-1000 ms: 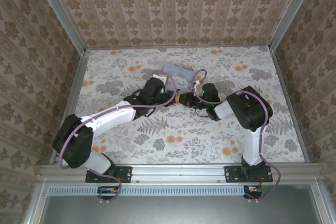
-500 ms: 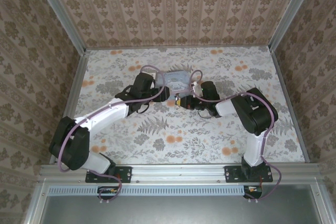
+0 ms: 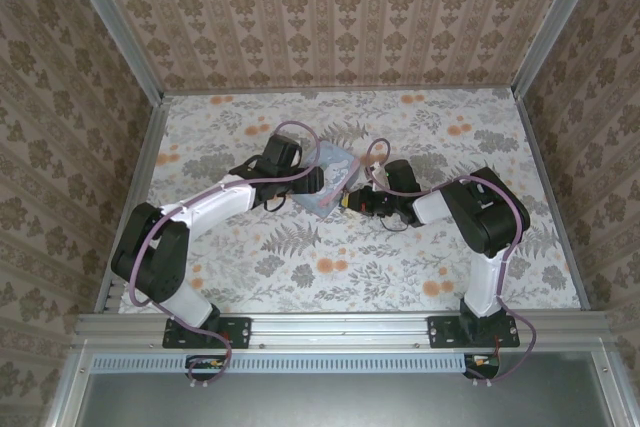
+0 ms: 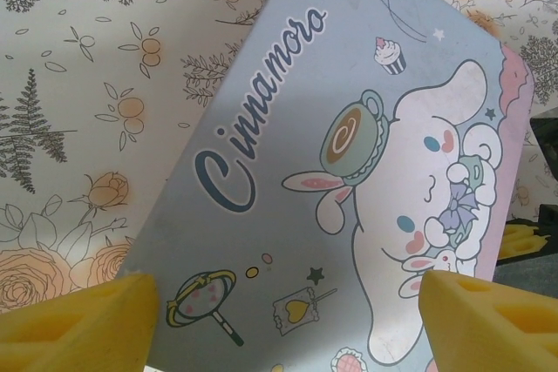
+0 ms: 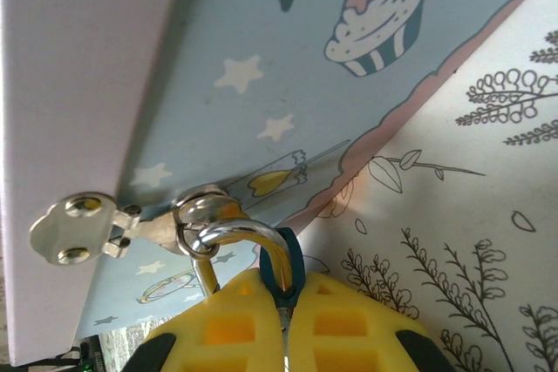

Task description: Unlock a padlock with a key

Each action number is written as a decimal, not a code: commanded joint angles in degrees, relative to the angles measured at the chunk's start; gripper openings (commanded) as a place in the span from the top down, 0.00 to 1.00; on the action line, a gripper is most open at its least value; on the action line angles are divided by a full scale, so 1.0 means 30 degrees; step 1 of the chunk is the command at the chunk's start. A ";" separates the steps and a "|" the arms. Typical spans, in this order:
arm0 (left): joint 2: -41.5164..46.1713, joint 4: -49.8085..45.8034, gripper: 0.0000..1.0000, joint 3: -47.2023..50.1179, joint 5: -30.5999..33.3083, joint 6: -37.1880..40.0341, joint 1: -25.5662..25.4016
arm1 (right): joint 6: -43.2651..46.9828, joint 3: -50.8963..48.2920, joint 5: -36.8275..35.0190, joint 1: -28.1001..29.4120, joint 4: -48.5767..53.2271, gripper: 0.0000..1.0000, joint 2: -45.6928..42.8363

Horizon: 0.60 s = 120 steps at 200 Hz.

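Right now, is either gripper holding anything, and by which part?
The right gripper pinches the padlock just below its shackle; the left gripper is open, holding nothing.

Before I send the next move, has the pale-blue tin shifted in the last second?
Yes. The pale-blue tin has slid away from the back wall, toward the arms' bases, and turned askew.

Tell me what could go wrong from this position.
1. The left gripper has its jaws open above the pale-blue tin, not clamping it. The tin may slide or swing if the padlock is tugged.
2. The right gripper pinches the padlock at the very tips of its pads. The shackle is hooked through the tin's clasp ring, so a twist could make the small lock slip out.
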<state>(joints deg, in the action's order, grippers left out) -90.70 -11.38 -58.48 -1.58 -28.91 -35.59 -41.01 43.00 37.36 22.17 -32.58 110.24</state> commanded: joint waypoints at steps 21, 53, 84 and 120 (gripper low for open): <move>0.0037 -0.1597 0.21 -0.0183 0.0281 0.0975 -0.0645 | -0.0567 -0.0625 -0.0764 -0.0038 0.2400 1.00 0.0534; -0.0506 -0.3860 0.21 -0.0928 0.1159 0.1757 -0.1237 | -0.0479 -0.0397 -0.0733 -0.0023 0.2791 1.00 0.0217; -0.1385 -0.5306 0.20 -0.1402 0.1924 0.2261 -0.1405 | -0.0249 -0.0141 -0.0814 -0.0030 0.3462 1.00 -0.0093; -0.2495 -0.6812 0.19 -0.2246 0.3162 0.3150 -0.1582 | 0.0207 0.0243 -0.0863 -0.0089 0.4544 1.00 -0.0433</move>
<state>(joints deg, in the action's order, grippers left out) -94.74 -23.05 -64.62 4.54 -22.28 -40.12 -41.06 43.92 37.30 22.17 -28.88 109.25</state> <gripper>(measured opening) 0.805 0.077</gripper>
